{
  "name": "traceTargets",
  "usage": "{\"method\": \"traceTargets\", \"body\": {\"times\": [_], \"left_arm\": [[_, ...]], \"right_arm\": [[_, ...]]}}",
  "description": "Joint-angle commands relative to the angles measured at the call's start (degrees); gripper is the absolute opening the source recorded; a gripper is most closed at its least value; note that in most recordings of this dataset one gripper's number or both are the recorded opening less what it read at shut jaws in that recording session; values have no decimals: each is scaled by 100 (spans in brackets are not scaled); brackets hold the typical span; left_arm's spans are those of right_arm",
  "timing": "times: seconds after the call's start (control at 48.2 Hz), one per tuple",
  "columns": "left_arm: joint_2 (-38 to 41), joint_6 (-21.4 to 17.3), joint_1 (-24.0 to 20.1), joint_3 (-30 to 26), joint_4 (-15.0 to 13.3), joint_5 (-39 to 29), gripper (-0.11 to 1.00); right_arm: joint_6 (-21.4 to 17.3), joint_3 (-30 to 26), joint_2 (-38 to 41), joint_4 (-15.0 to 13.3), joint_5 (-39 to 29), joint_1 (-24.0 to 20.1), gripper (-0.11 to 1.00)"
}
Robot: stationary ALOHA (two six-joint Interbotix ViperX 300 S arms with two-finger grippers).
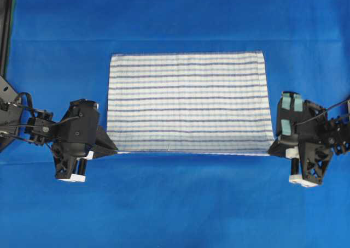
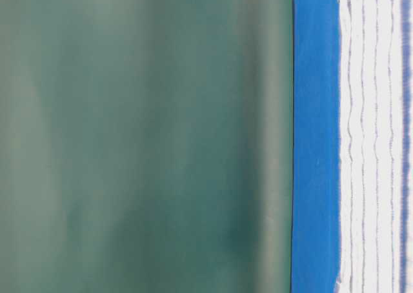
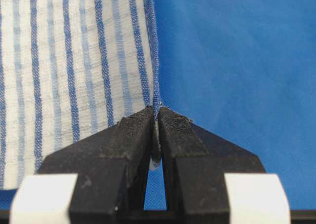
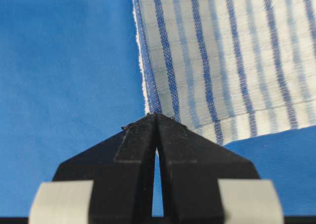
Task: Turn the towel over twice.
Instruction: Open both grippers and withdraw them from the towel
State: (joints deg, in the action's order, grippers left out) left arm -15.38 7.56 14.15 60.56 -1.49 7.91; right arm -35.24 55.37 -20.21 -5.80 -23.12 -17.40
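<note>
The towel (image 1: pixel 188 103), white with thin dark-blue stripes, is spread across the middle of the blue table covering (image 1: pixel 175 204). Its near edge runs straight and taut between my two grippers. My left gripper (image 1: pixel 112 149) is shut on the towel's near-left corner. In the left wrist view the hem of the towel (image 3: pixel 74 61) is pinched between the tips of that gripper (image 3: pixel 155 110). My right gripper (image 1: pixel 272 148) is shut on the near-right corner. In the right wrist view its tips (image 4: pixel 156 116) are closed on the corner of the towel (image 4: pixel 222 51). The table-level view shows the towel (image 2: pixel 374 144) as a rippled striped band.
Bare blue covering (image 2: pixel 316 144) surrounds the towel on all sides, with wide room toward the front and back. A dark frame post (image 1: pixel 5 29) stands at the far left edge. A plain grey-green backdrop (image 2: pixel 142 138) rises behind the table.
</note>
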Motion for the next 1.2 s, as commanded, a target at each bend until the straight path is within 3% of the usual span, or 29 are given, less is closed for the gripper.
{"method": "traceTargets", "body": {"times": [0.0,0.27,0.415,0.456,0.539,0.622,0.684,0.809,1.182], "left_arm": [[18,9,18,-114,-9,0,3],[35,18,18,-141,-9,-44,7],[44,26,18,-176,-9,-123,36],[44,26,18,-202,-9,-149,45],[9,18,18,-272,-9,-246,63],[-53,9,18,-369,-9,-396,72],[-132,-9,18,-431,-9,-571,71],[-308,9,18,-536,-9,-870,70],[-1652,-44,18,-773,-9,-1187,70]], "right_arm": [[-44,-97,88,0,44,-53,1],[-70,-132,281,0,44,-53,1],[-70,-158,281,-9,79,-53,2],[-70,-176,281,-18,105,-53,9],[-62,-220,264,-62,114,-62,33],[-62,-237,220,-149,114,-53,56],[-62,-272,158,-237,97,-53,67],[-62,-352,-97,-457,62,-53,61],[-62,-422,-1345,-1433,-158,220,62]]}}
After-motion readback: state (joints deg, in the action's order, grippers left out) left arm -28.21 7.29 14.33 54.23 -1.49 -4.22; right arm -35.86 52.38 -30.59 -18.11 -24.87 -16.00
